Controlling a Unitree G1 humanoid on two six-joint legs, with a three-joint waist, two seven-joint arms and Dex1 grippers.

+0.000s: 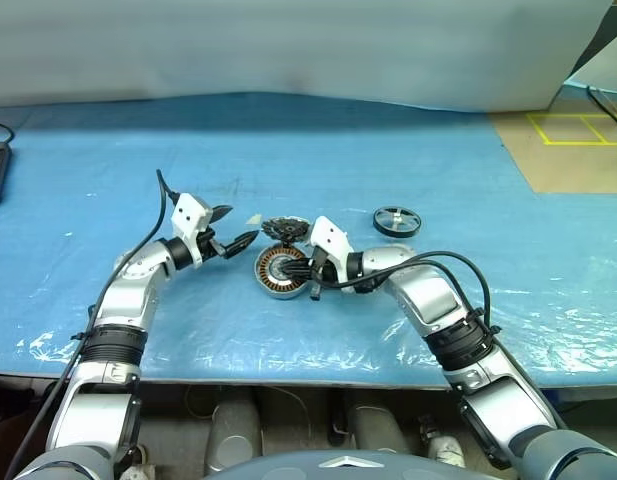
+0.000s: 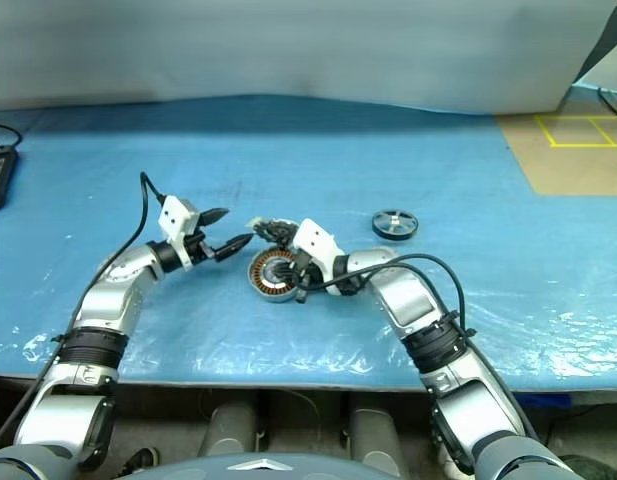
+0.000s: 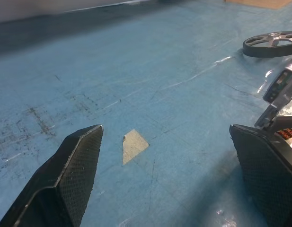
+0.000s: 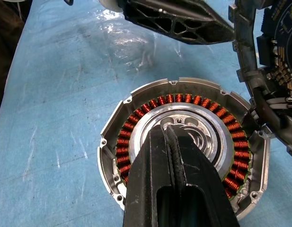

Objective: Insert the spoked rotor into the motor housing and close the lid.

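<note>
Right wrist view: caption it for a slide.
Shut right gripper poised over the motor housing, copper windings ringing its silver hub.

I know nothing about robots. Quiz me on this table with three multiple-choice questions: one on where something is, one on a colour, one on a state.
1. Where is the spoked rotor relative to the motor housing?
A. inside it
B. leaning against its left side
C. flat on the blue table cover, off to its right

2. What colour are the windings inside the housing?
A. green
B. copper-orange
C. white

3. How are the fingers of the left hand?
A. apart, holding nothing
B. shut on a disc
C. shut on a cable

Answers: 1 C, the rotor lies alone on the cover, apart from the housing. 2 B, the right wrist view shows a ring of copper-orange coils. 3 A, the left wrist view shows only blue cover between the two fingers.
</note>
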